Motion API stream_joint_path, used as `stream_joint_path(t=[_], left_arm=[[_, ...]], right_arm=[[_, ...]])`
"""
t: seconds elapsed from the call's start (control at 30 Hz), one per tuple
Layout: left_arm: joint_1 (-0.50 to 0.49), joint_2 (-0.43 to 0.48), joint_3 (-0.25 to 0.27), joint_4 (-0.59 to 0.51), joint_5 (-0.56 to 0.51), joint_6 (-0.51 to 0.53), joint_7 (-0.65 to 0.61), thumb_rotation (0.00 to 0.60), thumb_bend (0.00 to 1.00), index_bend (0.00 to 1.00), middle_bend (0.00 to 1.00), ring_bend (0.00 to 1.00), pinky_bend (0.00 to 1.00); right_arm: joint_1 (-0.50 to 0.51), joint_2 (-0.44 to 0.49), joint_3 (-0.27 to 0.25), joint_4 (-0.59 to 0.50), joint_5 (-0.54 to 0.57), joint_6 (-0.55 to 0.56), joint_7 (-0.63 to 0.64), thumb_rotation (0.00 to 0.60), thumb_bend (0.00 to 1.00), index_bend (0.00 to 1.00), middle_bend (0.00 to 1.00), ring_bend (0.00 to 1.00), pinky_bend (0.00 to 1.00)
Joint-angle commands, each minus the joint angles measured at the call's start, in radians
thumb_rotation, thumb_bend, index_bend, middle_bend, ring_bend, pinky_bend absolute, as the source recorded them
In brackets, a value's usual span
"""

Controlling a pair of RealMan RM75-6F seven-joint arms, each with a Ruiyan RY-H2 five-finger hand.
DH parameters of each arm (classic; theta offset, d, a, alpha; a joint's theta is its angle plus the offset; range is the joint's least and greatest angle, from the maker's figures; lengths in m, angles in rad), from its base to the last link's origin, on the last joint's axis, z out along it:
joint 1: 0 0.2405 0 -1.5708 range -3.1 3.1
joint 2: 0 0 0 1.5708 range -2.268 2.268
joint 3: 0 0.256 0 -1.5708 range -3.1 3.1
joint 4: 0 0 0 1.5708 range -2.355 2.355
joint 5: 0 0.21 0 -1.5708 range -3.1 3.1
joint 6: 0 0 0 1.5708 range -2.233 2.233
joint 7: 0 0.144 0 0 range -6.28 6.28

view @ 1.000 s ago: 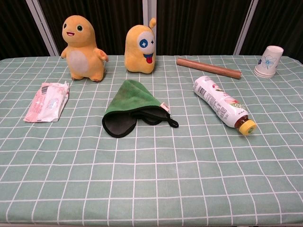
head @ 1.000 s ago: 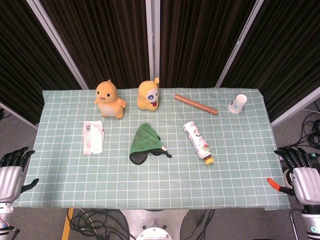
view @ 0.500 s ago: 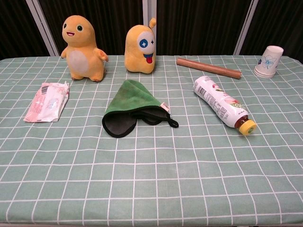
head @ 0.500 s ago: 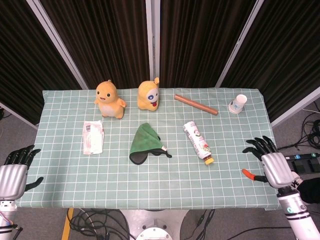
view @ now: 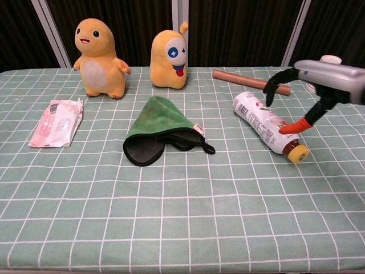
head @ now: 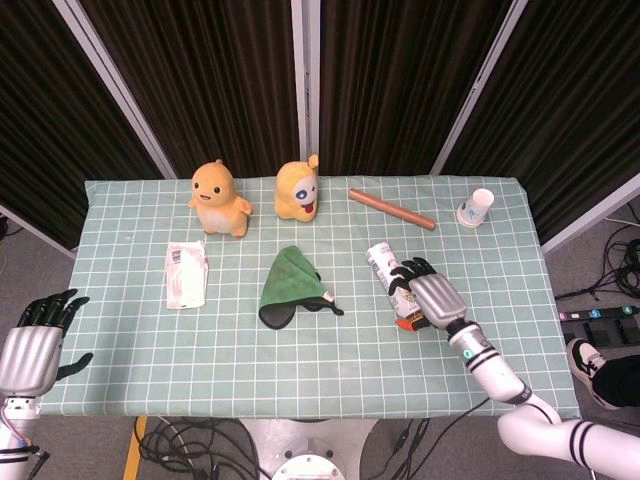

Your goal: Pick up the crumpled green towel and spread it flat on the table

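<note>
Nearest us, the left hand [head: 28, 345] hangs off the table's [head: 300, 370] front left corner, fingers apart, holding nothing. The right hand [head: 428, 292] hovers over the lying bottle [view: 266, 122], fingers spread, empty. The crumpled green towel [head: 287, 282] sits mid-table, just left of the bottle, two yellow plush toys [head: 260, 195] behind.

crumpled green towel [head: 288, 281], folded, mid-table

Right robot hand [head: 428, 294] (fingers spread) hovers over bottle [head: 386, 270], beside green towel [head: 289, 282].
</note>
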Motion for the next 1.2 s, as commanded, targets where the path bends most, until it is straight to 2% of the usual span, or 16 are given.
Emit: stream_joint_path(t=[0.03, 0.23, 0.63, 0.83, 1.2], left_arm=[[-0.001, 0.001, 0.000, 0.000, -0.003, -0.003, 0.001, 0.600, 0.12, 0.27, 0.26, 0.19, 0.19], [-0.005, 0.001, -0.003, 0.000, -0.014, -0.013, 0.003, 0.600, 0.12, 0.27, 0.26, 0.19, 0.19], [-0.016, 0.007, -0.001, 0.012, -0.021, -0.038, -0.014, 0.600, 0.12, 0.27, 0.26, 0.19, 0.20], [-0.016, 0.007, 0.001, 0.023, -0.029, -0.045, -0.027, 0.600, 0.12, 0.27, 0.26, 0.19, 0.20], [-0.015, 0.001, 0.003, 0.042, -0.031, -0.046, -0.050, 0.600, 0.12, 0.27, 0.26, 0.19, 0.20]], right_arm=[[0.087, -0.110, 0.034, 0.107, 0.070, -0.073, -0.049, 0.567, 0.07, 0.43, 0.20, 0.07, 0.06], [0.166, -0.244, 0.043, 0.242, 0.148, -0.130, -0.087, 0.559, 0.07, 0.44, 0.20, 0.07, 0.06], [0.267, -0.454, 0.078, 0.462, 0.234, -0.141, -0.110, 0.562, 0.07, 0.49, 0.21, 0.07, 0.06], [0.298, -0.511, 0.093, 0.531, 0.235, -0.150, -0.077, 0.572, 0.09, 0.50, 0.22, 0.07, 0.06], [0.328, -0.553, 0.097, 0.605, 0.230, -0.152, -0.070, 0.566, 0.12, 0.50, 0.23, 0.08, 0.06]])
